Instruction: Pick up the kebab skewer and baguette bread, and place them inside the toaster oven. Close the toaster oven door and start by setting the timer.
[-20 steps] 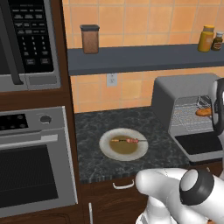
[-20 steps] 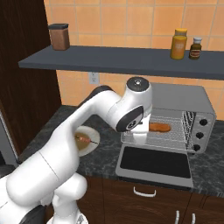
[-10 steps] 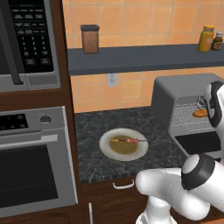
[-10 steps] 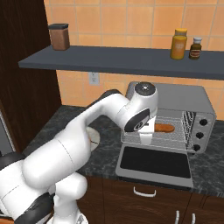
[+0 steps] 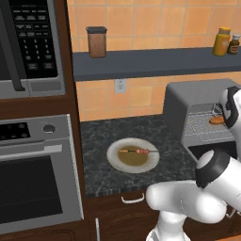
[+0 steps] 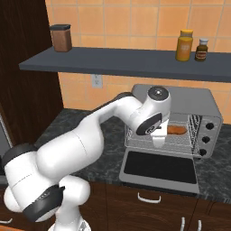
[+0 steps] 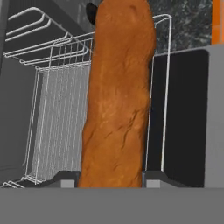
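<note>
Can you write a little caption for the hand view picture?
The gripper holds the baguette bread over the wire rack of the toaster oven, its door open.

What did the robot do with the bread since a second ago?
The arm pushed further toward the toaster oven, carrying the baguette bread deeper over the wire rack. The gripper keeps its fingers on either side of the bread; it has not let go. The kebab skewer stayed on its plate, and the toaster oven door stayed open.
</note>
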Controlling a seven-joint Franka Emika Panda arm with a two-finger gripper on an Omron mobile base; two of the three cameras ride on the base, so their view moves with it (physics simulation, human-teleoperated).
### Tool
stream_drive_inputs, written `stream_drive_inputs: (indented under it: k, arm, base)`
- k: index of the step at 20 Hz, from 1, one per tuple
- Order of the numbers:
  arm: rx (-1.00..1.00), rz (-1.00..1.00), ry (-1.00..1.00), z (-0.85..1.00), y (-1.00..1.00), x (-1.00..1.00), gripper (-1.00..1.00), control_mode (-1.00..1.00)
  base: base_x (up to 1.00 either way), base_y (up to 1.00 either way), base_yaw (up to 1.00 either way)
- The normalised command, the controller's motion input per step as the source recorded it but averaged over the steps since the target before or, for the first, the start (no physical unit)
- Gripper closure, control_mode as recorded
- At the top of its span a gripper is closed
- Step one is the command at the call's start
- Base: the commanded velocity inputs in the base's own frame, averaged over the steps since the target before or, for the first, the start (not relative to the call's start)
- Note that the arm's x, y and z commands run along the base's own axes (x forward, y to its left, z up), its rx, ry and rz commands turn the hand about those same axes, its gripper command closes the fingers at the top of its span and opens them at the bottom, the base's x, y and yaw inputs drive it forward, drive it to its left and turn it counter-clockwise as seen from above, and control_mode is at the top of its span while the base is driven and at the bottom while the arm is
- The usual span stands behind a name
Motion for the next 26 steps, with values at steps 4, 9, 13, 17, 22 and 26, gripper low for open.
stream_drive_inputs:
  k: [4,9,13,17,22,26]
  arm:
    - [0.00,-0.05,0.00,0.00,-0.03,0.27,1.00,-1.00]
    - [0.00,-0.07,0.00,-0.15,0.03,0.32,1.00,-1.00]
    - [0.00,-0.01,0.00,-0.39,0.00,0.20,1.00,-1.00]
    - [0.00,0.00,0.00,-0.26,0.00,0.22,1.00,-1.00]
    - [0.00,0.00,0.00,-0.09,0.00,0.30,1.00,-1.00]
    - [0.00,0.00,0.00,0.00,0.00,0.30,1.00,-1.00]
  base:
    - [0.00,0.00,0.00]
    - [0.00,0.00,0.00]
    - [0.00,0.00,0.00]
    - [0.00,0.00,0.00]
    - [0.00,0.00,0.00]
    - [0.00,0.00,0.00]
